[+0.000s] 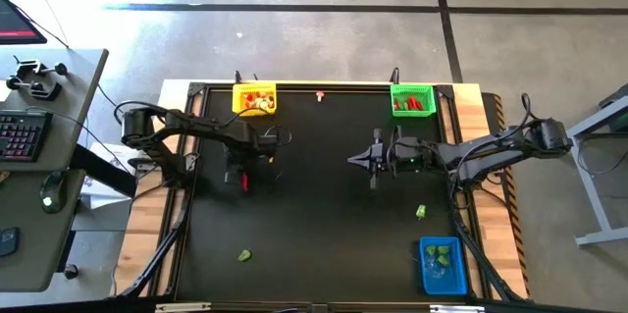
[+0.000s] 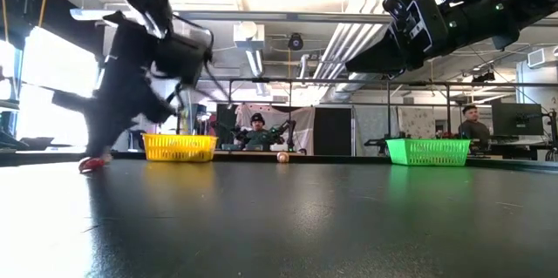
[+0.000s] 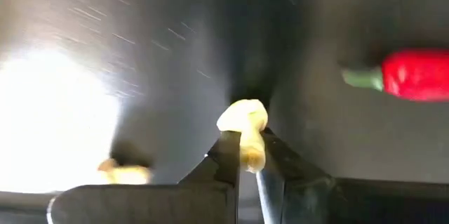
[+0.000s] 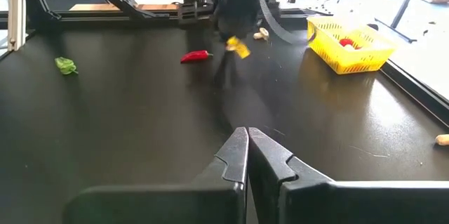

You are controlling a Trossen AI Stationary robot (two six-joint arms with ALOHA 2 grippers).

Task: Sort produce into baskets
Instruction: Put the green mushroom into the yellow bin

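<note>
Left gripper pinched on a cream bulb, yellow basket just ahead

Right now my left gripper [image 3: 247, 155] is closed narrow on a small cream-white bulb [image 3: 243, 127], the piece caught between the fingertips with its top bulging out above them. It sits low over the table [image 1: 314, 215], on the left half, and the bulb shows as a small spot in the high view. A red chilli [image 3: 414, 74] lies on the table just beside the gripper, apart from it and not held; I can see it again from the low view at the foot of the arm.

Outward from there, the yellow basket [image 1: 254, 98] stands at the far edge of the table, near and a little to the right of the left gripper, already with cream pieces and something red in it. I judge the coming move turns on that line: lift, carry the bulb toward the far edge, release over the yellow basket. The left arm is clearly the nearer one.

My right gripper [image 4: 248, 155] hovers shut and empty at mid-table. The green basket [image 1: 412, 99] is at the far right edge, the blue basket [image 1: 443, 265] at the near right. Loose green chunks remain: one [image 1: 243, 254] near the front left, another [image 1: 421, 212] beside the right arm.
</note>
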